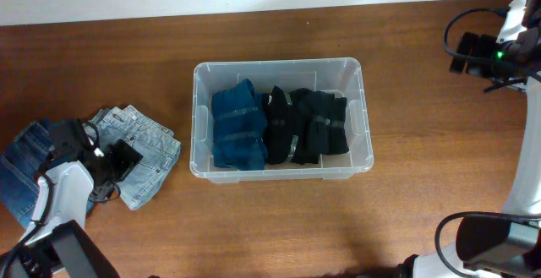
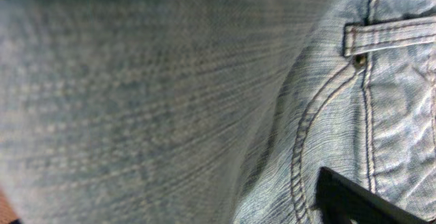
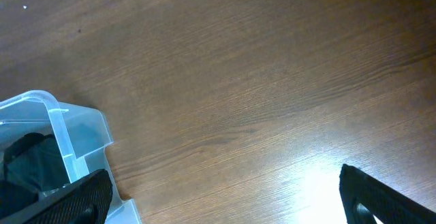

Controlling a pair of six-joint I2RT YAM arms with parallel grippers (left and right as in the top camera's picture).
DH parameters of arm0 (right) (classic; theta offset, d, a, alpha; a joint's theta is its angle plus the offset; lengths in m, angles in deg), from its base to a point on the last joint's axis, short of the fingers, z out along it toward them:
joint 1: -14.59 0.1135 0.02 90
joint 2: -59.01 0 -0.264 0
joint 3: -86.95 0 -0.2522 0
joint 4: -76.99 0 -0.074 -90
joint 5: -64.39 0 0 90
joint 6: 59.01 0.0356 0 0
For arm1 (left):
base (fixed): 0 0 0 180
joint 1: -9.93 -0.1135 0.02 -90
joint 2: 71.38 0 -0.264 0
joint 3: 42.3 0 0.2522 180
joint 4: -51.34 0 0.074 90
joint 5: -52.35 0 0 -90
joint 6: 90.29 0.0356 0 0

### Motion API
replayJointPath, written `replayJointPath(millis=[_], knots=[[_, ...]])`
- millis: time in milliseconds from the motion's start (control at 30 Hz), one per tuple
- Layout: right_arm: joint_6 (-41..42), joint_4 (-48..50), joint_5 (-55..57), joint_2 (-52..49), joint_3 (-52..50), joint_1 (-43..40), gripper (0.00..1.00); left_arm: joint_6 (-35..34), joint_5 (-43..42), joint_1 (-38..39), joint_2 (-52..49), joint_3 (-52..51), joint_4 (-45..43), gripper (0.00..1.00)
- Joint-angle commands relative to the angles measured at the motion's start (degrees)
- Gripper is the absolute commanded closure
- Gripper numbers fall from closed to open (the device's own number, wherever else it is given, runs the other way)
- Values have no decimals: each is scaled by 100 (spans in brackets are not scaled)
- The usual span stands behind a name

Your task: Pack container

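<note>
The left gripper (image 1: 125, 156) is down on a pair of light-wash jeans (image 1: 150, 147) at the near left of the wooden table (image 1: 279, 219). Its camera is filled with denim: a belt loop (image 2: 388, 37), a curved pocket seam (image 2: 303, 135) and one dark finger (image 2: 354, 200) at the lower right. These jaws are parted wide. A second, darker pair of jeans (image 1: 19, 172) lies just beside the first, partly under the arm, making two denim pieces on the table.

The container (image 1: 279, 64) sits mid-table, well apart from the left gripper and to its right. It holds one folded blue garment (image 1: 238, 128) at its left end, touching folded black garments (image 1: 308, 126); how many black pieces there are is unclear.

At the far right, the right gripper (image 3: 225, 207) hangs with its jaws spread wide and only bare wood between the fingers (image 3: 68, 200). A corner of the container lies near its left finger.
</note>
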Motion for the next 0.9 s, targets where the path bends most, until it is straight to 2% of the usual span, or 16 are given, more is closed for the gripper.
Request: replayJointPath(millis=[0,67,133,167,267,333,433,700,800,867], knots=[[39,0,31,-44,50,-7,2,15,-50,-4,-37,-50,-68,28],[39,0,31,-44,50,-7,1,15,-50,-4,-37,-50,-116,46],[39,0,31,-42,50,-7,1,15,-52,-4,-37,-50,-144,58],[39,0,31,-44,50,-7,1,15,-50,-4,-37,-50,-149,59],[39,0,31,-44,50,-7,1,15,-50,-4,-37,-50,-155,56],[39,0,31,-44,50,-7,2,15,-52,-4,-42,-50,-166,44],[39,0,31,-44,50,-7,1,15,-50,-4,-63,-72,-203,38],[39,0,31,-44,50,-7,1,13,-52,-4,-107,-273,-577,38],[39,0,31,-44,50,-7,1,15,-52,-4,-107,-275,-621,40],[39,0,31,-42,50,-7,1,15,-52,-4,-107,-273,-625,46]])
